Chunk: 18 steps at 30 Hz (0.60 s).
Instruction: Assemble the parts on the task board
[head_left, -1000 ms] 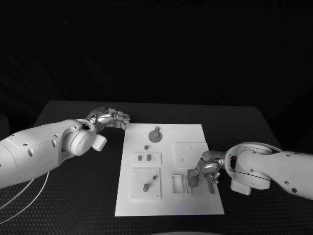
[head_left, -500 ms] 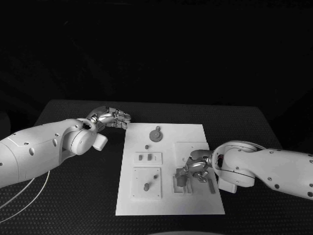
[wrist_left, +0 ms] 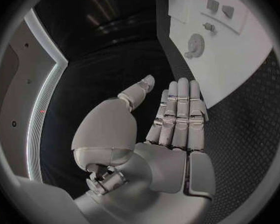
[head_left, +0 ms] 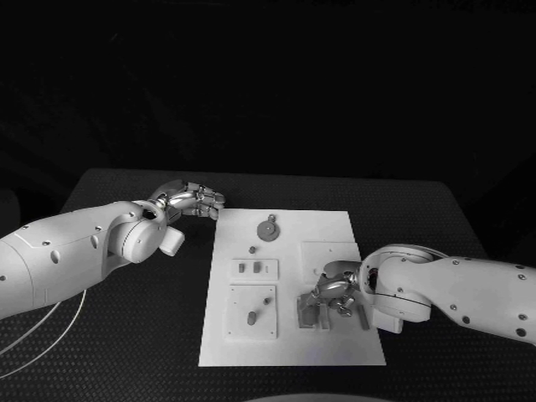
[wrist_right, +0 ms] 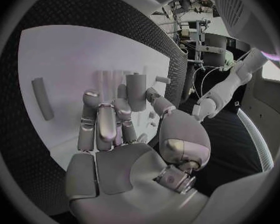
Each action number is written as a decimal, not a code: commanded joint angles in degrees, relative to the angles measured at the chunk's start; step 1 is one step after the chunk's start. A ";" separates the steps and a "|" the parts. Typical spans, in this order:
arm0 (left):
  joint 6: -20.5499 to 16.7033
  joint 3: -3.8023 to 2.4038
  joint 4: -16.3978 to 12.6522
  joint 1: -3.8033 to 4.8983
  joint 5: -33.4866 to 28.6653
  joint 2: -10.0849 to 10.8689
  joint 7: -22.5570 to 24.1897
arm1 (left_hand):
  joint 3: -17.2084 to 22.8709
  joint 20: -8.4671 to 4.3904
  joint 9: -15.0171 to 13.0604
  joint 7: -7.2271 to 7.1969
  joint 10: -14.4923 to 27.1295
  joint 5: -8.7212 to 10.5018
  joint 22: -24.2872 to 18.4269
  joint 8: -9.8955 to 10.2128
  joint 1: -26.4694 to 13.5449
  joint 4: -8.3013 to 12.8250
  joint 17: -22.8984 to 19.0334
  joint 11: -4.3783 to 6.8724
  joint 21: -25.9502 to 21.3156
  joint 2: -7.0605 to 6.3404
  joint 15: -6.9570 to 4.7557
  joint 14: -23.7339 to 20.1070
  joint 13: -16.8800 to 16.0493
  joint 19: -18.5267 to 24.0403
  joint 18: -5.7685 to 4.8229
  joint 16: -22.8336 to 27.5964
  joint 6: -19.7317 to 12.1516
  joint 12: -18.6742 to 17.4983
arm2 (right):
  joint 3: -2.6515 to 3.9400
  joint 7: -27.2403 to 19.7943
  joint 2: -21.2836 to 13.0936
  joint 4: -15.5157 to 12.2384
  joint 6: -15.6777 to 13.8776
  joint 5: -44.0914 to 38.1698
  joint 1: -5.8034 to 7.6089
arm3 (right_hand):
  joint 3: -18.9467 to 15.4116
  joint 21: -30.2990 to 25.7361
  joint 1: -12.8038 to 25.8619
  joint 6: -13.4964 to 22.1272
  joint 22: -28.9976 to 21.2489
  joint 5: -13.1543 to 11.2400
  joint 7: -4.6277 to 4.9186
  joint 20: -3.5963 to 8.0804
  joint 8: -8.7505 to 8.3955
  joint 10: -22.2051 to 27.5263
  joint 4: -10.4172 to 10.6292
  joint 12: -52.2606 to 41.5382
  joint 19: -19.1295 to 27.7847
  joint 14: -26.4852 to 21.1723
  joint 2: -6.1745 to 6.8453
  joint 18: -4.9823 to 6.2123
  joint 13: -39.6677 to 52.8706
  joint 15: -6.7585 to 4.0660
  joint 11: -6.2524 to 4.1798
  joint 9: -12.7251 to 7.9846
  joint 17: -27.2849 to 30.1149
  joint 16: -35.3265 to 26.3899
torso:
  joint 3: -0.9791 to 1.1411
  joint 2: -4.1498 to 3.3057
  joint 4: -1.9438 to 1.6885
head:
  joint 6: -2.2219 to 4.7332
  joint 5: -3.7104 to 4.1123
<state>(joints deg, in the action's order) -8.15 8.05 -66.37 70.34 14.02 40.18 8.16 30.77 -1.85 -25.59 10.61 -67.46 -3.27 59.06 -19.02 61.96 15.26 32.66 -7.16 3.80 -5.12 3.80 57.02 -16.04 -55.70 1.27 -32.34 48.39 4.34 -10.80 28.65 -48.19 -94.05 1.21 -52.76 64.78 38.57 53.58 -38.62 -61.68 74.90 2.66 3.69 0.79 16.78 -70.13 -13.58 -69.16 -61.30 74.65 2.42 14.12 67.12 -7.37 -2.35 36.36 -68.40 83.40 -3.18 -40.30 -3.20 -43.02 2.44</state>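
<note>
Now our right hand [head_left: 331, 295] pinches a small grey cylindrical part [wrist_right: 135, 91] over the flat white task board [head_left: 290, 352] on the black counter [head_left: 123, 335]; beside the board, our left hand [head_left: 191, 201] rests empty, fingers straight.

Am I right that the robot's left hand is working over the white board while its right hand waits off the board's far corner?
No, it is swapped. In the head view the right hand works over the task board, and the left hand waits off its far corner.

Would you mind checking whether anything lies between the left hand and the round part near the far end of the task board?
Nothing visible does. The left hand hangs over bare table beside the task board, and only clear white board separates it from the round part.
</note>
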 commanded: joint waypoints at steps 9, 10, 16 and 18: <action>0.71 -0.04 -0.23 0.08 0.04 0.06 0.41 | -0.14 -0.02 0.05 -0.08 0.34 -0.08 -0.08 -0.27 -0.24 -0.04 0.14 0.18 0.16 -0.12 0.01 0.59 -0.09 0.01 -0.56 0.37 -0.33 -0.20 | -0.12 0.04 0.57 0.21 1.03 -1.31 -0.46 | 0.22 0.01 0.55 -0.46 0.89 0.23 0.37 -0.16 0.11 0.02 0.40 -0.15 -0.32 -0.61 0.37 0.88 -0.05 -0.35 0.14 -0.09 0.40 0.43 | 0.09 -0.06 0.00 | -0.17 -0.19; 0.77 -0.04 -0.23 0.08 0.04 0.06 0.41 | -0.14 -0.02 0.05 -0.08 0.34 -0.08 -0.08 -0.27 -0.24 -0.04 0.14 0.18 0.16 -0.12 0.01 0.59 -0.09 0.01 -0.56 0.38 -0.33 -0.20 | -0.13 0.04 0.59 0.23 1.02 -1.32 -0.46 | 0.16 0.01 0.85 -0.45 0.89 0.23 0.38 -0.16 0.07 0.06 0.63 -0.13 -0.32 -0.70 0.83 0.88 -0.05 -0.34 0.15 -0.12 0.53 0.45 | 0.07 -0.06 0.00 | -0.17 -0.20; 0.75 -0.04 -0.23 0.08 0.04 0.08 0.41 | -0.14 -0.02 0.06 -0.07 0.34 -0.08 -0.09 -0.28 -0.24 -0.05 0.16 0.18 0.16 -0.12 0.02 0.59 -0.09 0.01 -0.56 0.40 -0.33 -0.20 | -0.15 0.09 0.83 0.35 1.29 -1.45 -0.67 | 0.36 -0.03 1.18 -0.43 0.88 0.23 0.39 -0.12 -0.05 0.25 1.10 0.00 -0.30 -0.88 1.62 0.87 -0.16 -0.36 0.16 -0.19 0.82 0.55 | 0.02 -0.06 0.02 | -0.41 -0.30; 0.73 -0.04 -0.24 0.08 0.04 0.11 0.40 | -0.15 -0.02 0.06 -0.07 0.34 -0.08 -0.09 -0.28 -0.25 -0.05 0.17 0.18 0.16 -0.12 0.02 0.59 -0.10 0.01 -0.56 0.41 -0.33 -0.20 | -0.15 0.09 0.99 0.42 1.26 -1.45 -0.72 | 0.41 -0.04 1.22 -0.41 0.88 0.23 0.40 -0.12 -0.08 0.33 1.19 0.07 -0.29 -0.99 1.76 0.88 -0.22 -0.36 0.17 -0.21 0.96 0.54 | 0.03 -0.06 0.02 | -0.48 -0.29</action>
<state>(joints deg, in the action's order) -8.13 8.05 -66.44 70.34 14.02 40.31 8.15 30.77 -1.85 -25.59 10.61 -67.46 -3.27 59.06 -19.02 61.96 15.26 32.77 -7.16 3.81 -5.12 4.00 57.22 -16.08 -55.70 1.27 -32.12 48.39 4.34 -10.68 28.67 -47.57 -93.66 1.42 -53.51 64.52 38.90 53.59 -37.41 -61.97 74.90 2.60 3.82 0.79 16.96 -70.13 -12.71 -69.15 -61.30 74.47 3.63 14.33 66.96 -7.21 -2.34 36.19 -67.48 83.63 -3.11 -40.34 -3.18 -43.40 2.14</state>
